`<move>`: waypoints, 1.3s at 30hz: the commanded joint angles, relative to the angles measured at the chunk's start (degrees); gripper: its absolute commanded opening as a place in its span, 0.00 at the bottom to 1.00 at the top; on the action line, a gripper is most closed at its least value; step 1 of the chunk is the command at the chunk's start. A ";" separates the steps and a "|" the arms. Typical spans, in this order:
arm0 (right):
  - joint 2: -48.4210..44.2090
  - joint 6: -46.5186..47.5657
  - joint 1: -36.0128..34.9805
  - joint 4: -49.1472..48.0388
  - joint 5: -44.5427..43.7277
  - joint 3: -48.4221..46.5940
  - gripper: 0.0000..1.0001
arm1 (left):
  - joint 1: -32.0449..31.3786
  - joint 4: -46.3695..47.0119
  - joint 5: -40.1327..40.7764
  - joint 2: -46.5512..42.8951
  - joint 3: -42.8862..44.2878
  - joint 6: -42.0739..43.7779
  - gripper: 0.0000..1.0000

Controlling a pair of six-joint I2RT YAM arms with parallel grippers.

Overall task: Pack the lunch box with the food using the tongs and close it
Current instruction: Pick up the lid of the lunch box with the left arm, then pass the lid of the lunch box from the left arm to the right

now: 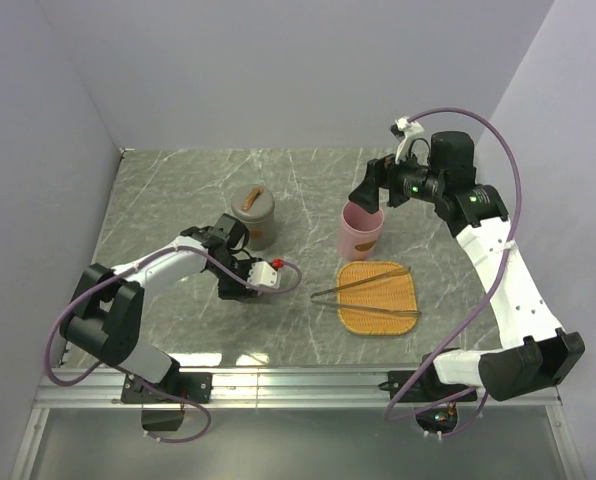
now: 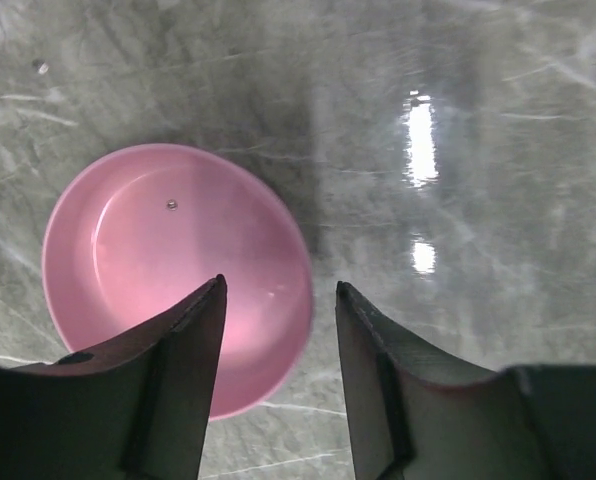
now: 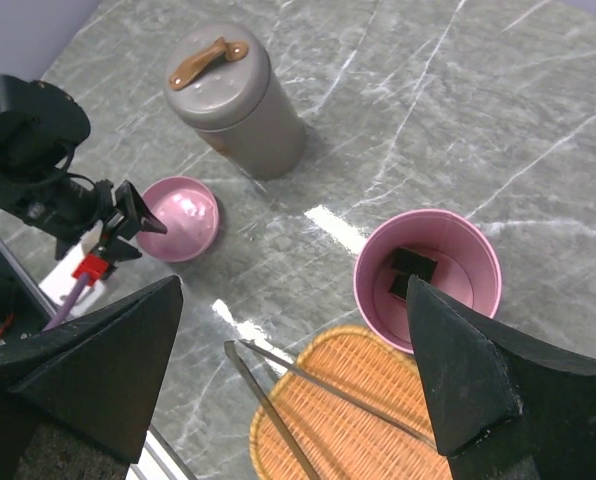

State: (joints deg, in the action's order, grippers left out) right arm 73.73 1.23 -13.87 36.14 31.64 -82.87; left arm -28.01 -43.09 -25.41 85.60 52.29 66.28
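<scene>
Tongs (image 1: 358, 282) lie across orange tray (image 1: 378, 325) near table's front edge, on right arm's side. Long axis left-right, joined end pointing left. Right tool (image 3: 296, 285), spread wide and empty, hangs just behind over pink cup (image 1: 361, 228). Left tool (image 2: 278, 283), fingers apart, over pink bowl (image 2: 168, 260).

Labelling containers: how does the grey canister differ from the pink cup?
Grey canister is lidded, brown handle on top; pink cup is open, dark pieces inside. Canister stands apart from the woven tray; cup right beside it. Both upright on the table.
</scene>
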 commanded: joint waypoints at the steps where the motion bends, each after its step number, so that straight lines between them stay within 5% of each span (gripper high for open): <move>1: -2.45 -1.15 1.21 -3.00 1.93 0.69 1.00 | -0.55 3.01 2.03 1.67 0.35 -1.15 0.52; 9: -2.89 -2.91 2.70 -3.88 2.81 1.31 1.00 | -2.66 2.31 4.48 3.60 0.35 -1.16 0.38; 19: -4.12 -4.48 4.55 -6.16 4.04 2.71 1.00 | -5.30 -1.55 -1.46 -1.22 8.07 -8.97 0.02; 29: -3.95 -13.09 11.05 -15.38 11.33 3.59 1.00 | -5.13 -7.45 -21.31 -4.04 28.81 -28.88 0.00; 35: -3.16 -27.23 13.60 -31.02 17.31 7.97 0.99 | -4.43 13.61 -30.55 -8.78 29.36 -52.27 0.00; 38: -3.07 -37.32 13.52 -41.39 19.24 11.75 0.99 | -0.75 32.31 -34.43 -11.59 25.86 -71.67 0.00; 39: -3.16 -39.53 13.60 -44.20 19.69 12.72 0.99 | 0.05 45.07 -34.79 -12.12 24.71 -77.04 0.00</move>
State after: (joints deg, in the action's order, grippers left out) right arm 71.31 -26.96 -0.43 6.20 47.31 -72.53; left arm -30.89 -25.82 -53.01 76.44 79.13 11.75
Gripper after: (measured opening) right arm 0.991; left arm 0.026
